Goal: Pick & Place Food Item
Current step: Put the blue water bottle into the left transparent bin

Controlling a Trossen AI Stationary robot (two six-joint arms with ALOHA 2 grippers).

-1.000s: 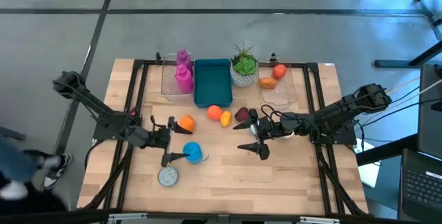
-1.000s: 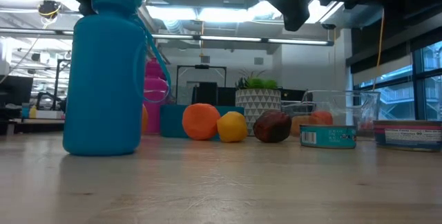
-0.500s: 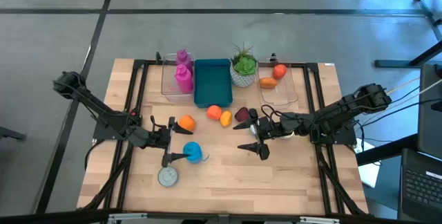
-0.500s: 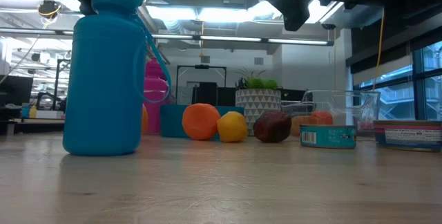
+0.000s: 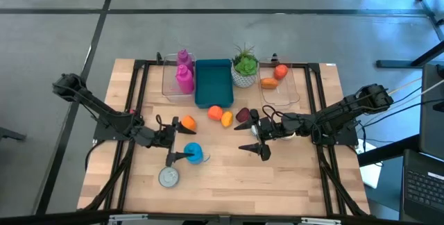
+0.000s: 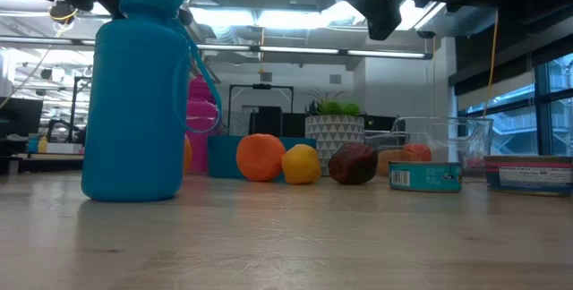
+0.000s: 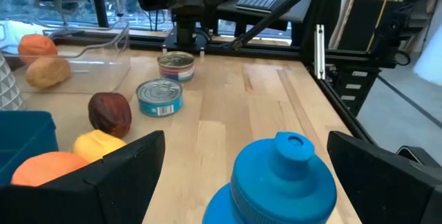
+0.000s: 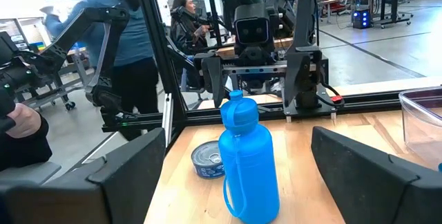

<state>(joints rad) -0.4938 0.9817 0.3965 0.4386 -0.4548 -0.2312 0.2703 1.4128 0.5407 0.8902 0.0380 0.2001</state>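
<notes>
Both arms poised over the table, nothing picked up yet.

The left gripper (image 5: 170,141) hangs spread wide and empty just beside the blue bottle (image 5: 193,153), and the right gripper (image 5: 258,139) waits likewise released near the dark red fruit (image 5: 243,115). The food sits loose mid-table: an orange (image 5: 215,112), a yellow lemon (image 5: 227,119), another orange piece (image 5: 186,123) (which one is meant, I can't say). It looks like the approach step; next, the left gripper must close on the blue bottle.
</notes>
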